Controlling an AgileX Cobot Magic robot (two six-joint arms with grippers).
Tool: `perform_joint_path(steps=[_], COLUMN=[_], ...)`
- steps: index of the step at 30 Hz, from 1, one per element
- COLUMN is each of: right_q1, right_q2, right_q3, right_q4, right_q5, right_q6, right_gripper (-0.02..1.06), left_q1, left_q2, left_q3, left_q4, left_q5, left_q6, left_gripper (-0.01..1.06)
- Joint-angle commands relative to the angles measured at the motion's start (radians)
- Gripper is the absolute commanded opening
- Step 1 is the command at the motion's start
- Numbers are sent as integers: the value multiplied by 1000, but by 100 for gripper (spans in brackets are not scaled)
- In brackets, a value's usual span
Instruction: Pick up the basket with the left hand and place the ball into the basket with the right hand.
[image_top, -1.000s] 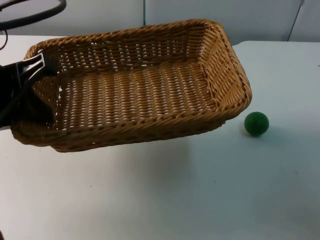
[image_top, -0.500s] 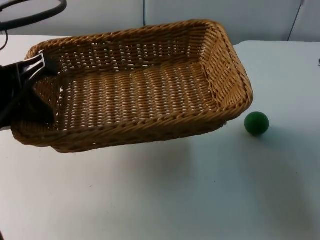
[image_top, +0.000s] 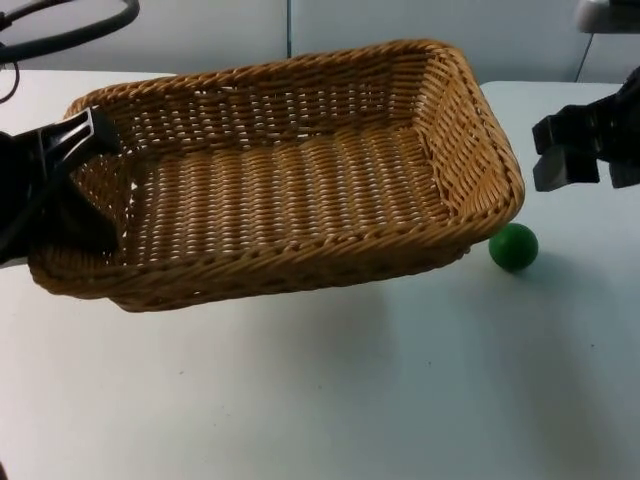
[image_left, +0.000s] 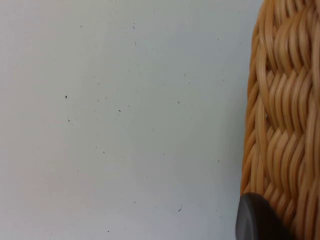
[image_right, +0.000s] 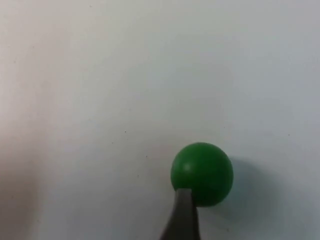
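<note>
Wicker basket (image_top: 290, 180) hangs clamped in our left gripper (image_top: 75, 140); our right gripper (image_top: 585, 150), jaws spread wide, hovers just above and behind the green ball (image_top: 513, 246) on the table (image_top: 350, 400)

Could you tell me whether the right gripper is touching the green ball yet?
Apart. In the top view the right gripper hangs above and to the right of the green ball, with bare white table between them; the ball sits alone beside the basket.
</note>
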Motion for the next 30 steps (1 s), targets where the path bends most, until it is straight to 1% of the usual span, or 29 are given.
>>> perform_joint_path(steps=[1,5,15,19,21,24,30], right_q1=[2,2,16,69,80,96,96], right_q2=[27,97,165,184,191,223,254], right_q3=[-7,-7,-7,-7,-11,-31,-40], right_q4=[5,20,26,26,24,24,24], right_q5=[-32,-82,-148,-231,-245,-241,-237], right_q6=[3,1,1,-2,-2,-2,-2], right_gripper=[68,68,68,68,68,67,67], left_q1=[1,1,1,1,1,1,1], left_q2=[-14,-14,-14,-14,-14,-14,-14], left_q3=[-1,-1,-1,-1,-1,-1,-1], left_q4=[-19,-19,-19,-16,-14,-9,8], left_q5=[21,21,7,0,0,0,0], left_q6=[-7,-7,-7,-7,-7,-7,-7], left_gripper=[0,0,0,0,0,0,0])
